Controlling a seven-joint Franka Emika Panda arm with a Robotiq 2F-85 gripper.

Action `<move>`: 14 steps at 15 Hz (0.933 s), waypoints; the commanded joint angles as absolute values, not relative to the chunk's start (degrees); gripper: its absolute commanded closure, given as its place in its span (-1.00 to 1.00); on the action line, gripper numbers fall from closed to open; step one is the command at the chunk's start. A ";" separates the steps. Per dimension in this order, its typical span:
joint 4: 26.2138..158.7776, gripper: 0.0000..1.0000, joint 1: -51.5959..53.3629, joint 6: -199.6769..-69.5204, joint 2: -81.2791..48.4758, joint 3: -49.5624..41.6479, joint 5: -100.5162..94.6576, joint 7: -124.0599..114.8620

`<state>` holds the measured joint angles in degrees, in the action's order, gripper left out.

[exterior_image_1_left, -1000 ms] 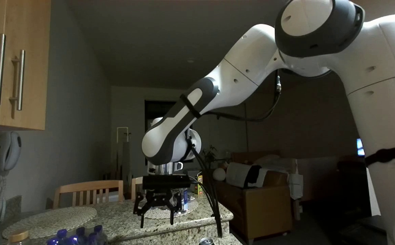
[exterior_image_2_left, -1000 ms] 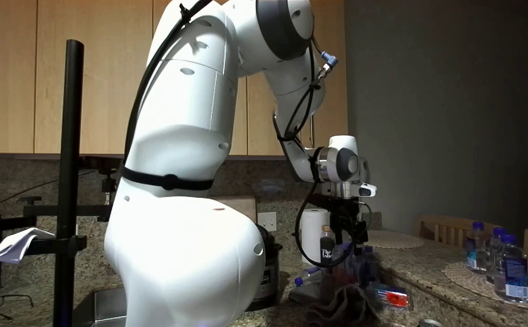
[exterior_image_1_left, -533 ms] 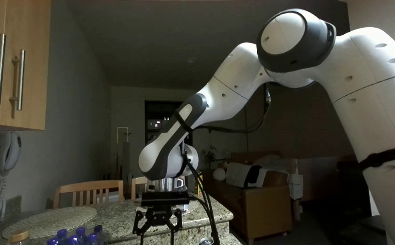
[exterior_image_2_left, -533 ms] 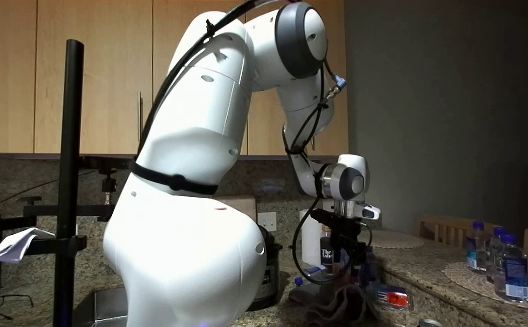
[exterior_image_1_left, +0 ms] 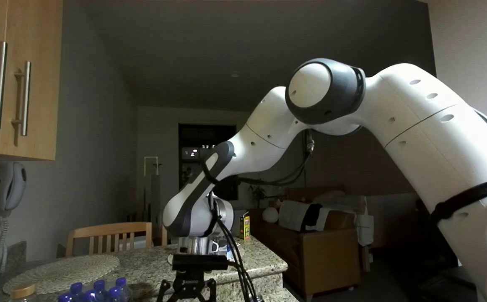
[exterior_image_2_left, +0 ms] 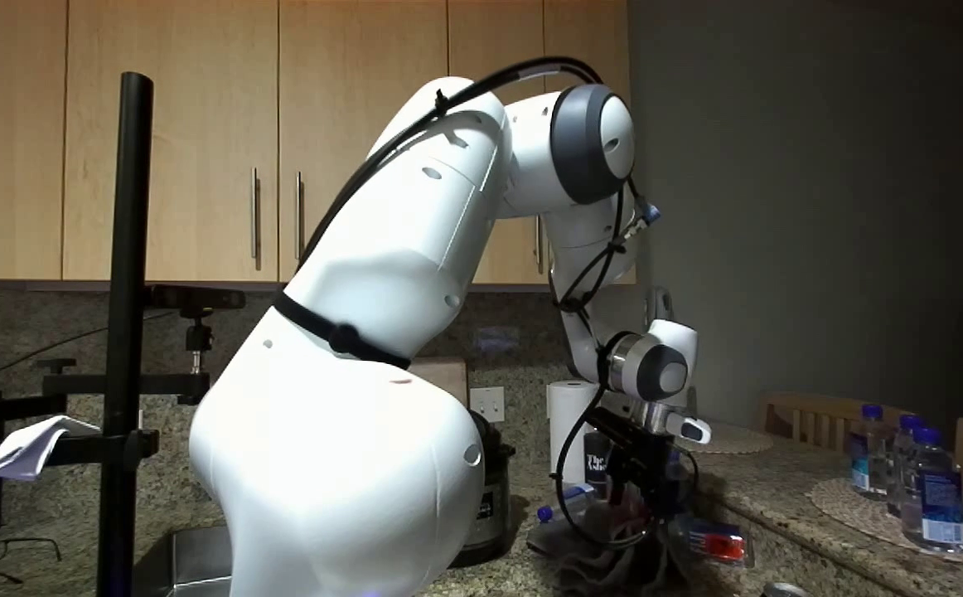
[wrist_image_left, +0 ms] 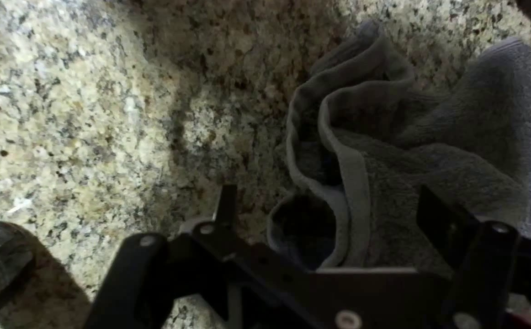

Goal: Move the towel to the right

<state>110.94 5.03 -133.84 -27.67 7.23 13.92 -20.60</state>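
The grey towel [wrist_image_left: 434, 169] lies crumpled on the granite counter [wrist_image_left: 87, 137], with its folded hem edges standing up in loops. It also shows as a dark bunched cloth at the bottom of an exterior view [exterior_image_2_left: 606, 564]. My gripper [wrist_image_left: 327, 201] is open over the towel's near edge in the wrist view. One finger is over bare counter and the other over the towel, with the hem folds between them. The gripper also shows in both exterior views [exterior_image_1_left: 189, 287] [exterior_image_2_left: 655, 493]. Its fingertips are cut off or dark there. I cannot tell whether they touch the towel.
A red-labelled clear package [exterior_image_2_left: 722, 546], a lying bottle [exterior_image_2_left: 564, 502] and a can [exterior_image_2_left: 784, 589] are near the towel. A paper towel roll [exterior_image_2_left: 568, 423] stands behind. Several blue-capped bottles [exterior_image_1_left: 97, 293] stand close by. The raised ledge [exterior_image_2_left: 780, 506] holds more bottles [exterior_image_2_left: 937, 497].
The arm has moved down and forward, lowering the gripper to the towel, and the gripper has tilted somewhat. The gripper stays open. The towel shows no clear movement.
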 commanded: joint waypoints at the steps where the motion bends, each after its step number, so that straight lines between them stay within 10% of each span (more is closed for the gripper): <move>1: 104.49 -1.00 3.96 -130.21 -33.08 7.76 17.58 -15.14; 14: 93.64 -1.00 1.70 -133.12 -43.73 11.61 25.00 -6.64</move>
<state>95.23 3.79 -132.22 -42.36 9.36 21.64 -11.15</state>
